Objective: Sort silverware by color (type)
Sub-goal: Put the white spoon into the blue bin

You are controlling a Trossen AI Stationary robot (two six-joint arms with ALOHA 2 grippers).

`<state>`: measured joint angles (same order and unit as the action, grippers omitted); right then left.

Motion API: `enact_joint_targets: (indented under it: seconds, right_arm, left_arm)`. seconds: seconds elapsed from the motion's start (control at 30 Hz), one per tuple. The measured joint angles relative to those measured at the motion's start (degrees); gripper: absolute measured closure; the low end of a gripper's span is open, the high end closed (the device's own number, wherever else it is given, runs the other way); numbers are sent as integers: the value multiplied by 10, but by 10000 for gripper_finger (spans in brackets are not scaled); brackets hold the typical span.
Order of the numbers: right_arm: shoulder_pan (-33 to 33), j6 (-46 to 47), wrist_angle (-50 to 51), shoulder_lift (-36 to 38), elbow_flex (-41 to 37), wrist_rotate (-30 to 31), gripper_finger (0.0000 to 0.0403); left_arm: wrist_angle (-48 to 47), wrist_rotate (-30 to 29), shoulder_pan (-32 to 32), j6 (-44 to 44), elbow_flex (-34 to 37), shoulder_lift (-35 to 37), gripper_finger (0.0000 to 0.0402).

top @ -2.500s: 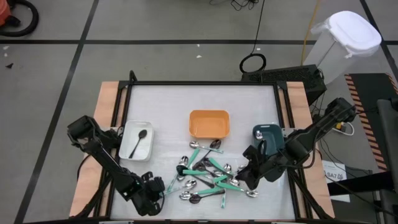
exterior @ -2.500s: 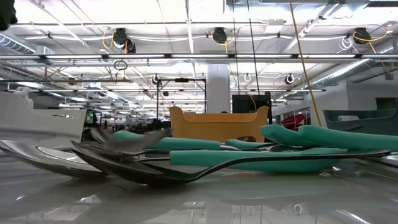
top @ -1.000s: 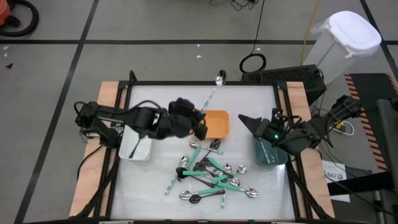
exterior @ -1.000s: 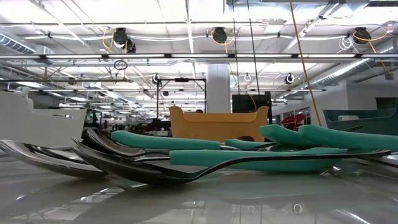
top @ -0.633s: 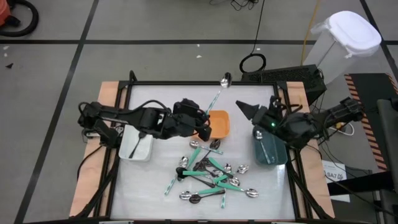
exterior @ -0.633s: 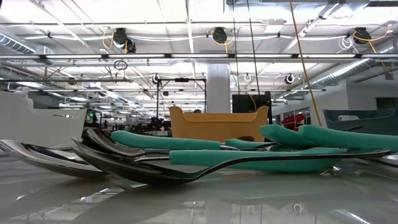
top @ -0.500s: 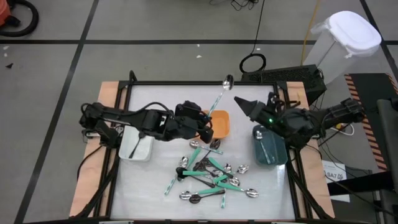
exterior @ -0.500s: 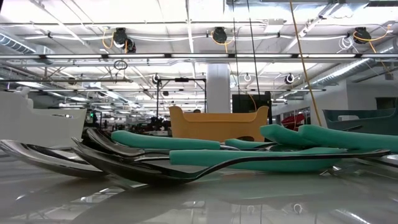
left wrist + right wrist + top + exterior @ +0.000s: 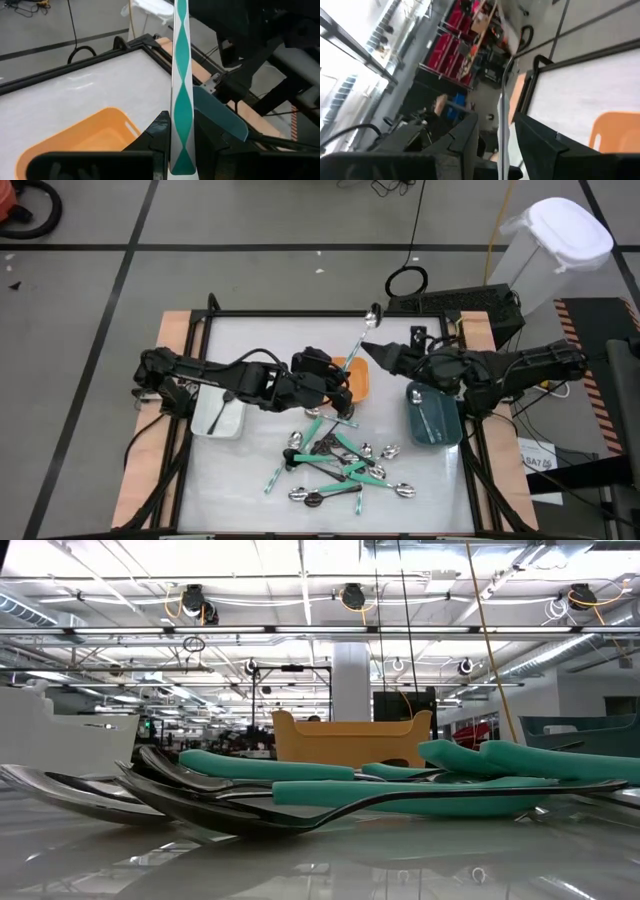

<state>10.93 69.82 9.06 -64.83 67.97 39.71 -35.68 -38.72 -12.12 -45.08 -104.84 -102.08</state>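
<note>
Looking down in the high view: left gripper [image 9: 343,383] clenched on a teal/white striped spoon [image 9: 360,339], long axis slanting up, silver bowl toward table's far edge, over the orange bin [image 9: 356,375]. Right gripper [image 9: 378,354] spread, just beside its bowl. Left wrist view: fingers [image 9: 159,131] pinch flat handle. Low view: glossy silverware pile [image 9: 300,802], bins behind.

Bright overhead ceiling strip lights [image 9: 300,580] glare on the glossy white tabletop [image 9: 320,860]; the right wrist view is motion-blurred.
</note>
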Motion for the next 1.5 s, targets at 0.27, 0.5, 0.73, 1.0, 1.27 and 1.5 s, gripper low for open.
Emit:
enact_joint_targets:
  seconds: [0.27,0.5,0.73,1.0,1.27,1.5]
  right_arm:
    - [-20,-5,6,-31,0,-41,290]
    - [-19,-19,9,-32,0,-39,355]
    - [-19,-32,13,-32,0,-52,380]
    - [-18,-37,73,0,0,-91,377]
    - [-18,-35,212,79,0,-125,379]
    - [-18,-12,357,139,0,-185,380]
  left_arm:
    - [2,8,0,4,0,-15,351]
    - [-5,-1,0,0,0,-17,351]
    - [-10,-2,0,0,0,-17,351]
    - [-27,29,1,-56,0,-18,216]
    - [-87,81,-13,-98,0,-18,93]
    - [-110,123,-30,-78,0,-17,98]
